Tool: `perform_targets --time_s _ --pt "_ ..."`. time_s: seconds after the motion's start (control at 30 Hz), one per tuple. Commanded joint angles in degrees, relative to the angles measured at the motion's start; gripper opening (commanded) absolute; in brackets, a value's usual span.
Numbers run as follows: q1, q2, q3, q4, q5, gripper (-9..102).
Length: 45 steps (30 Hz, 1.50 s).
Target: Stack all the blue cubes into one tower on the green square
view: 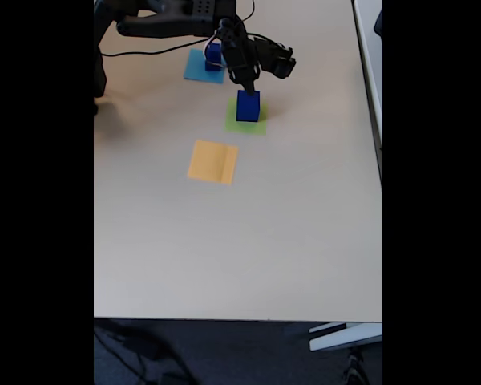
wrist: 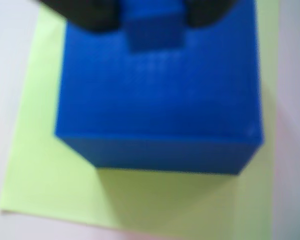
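Wrist view: claw [wrist: 152,22] clamped on small blue cube [wrist: 154,31] atop large blue cube [wrist: 160,95]; green square [wrist: 50,170] beneath.

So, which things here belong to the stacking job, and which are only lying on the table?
Part of the job:
- large blue cube on the green square
- small blue cube held in the hand
- another blue cube on the light-blue square

Just lying about:
- orange-yellow square
- cable
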<state>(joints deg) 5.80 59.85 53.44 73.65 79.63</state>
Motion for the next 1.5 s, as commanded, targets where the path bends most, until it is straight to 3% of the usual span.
perform_targets --time_s 0.0,0.7,1.33,1.47 --pt "0.35 0.79 -3.34 -0.79 1.23 1" --pt "-0.26 -0.35 -2.72 -0.97 4.04 0" --pt "-0.70 -0.44 -2.11 -1.23 4.13 8" --pt "-0.79 -0.26 -1.76 -3.60 0.97 14"
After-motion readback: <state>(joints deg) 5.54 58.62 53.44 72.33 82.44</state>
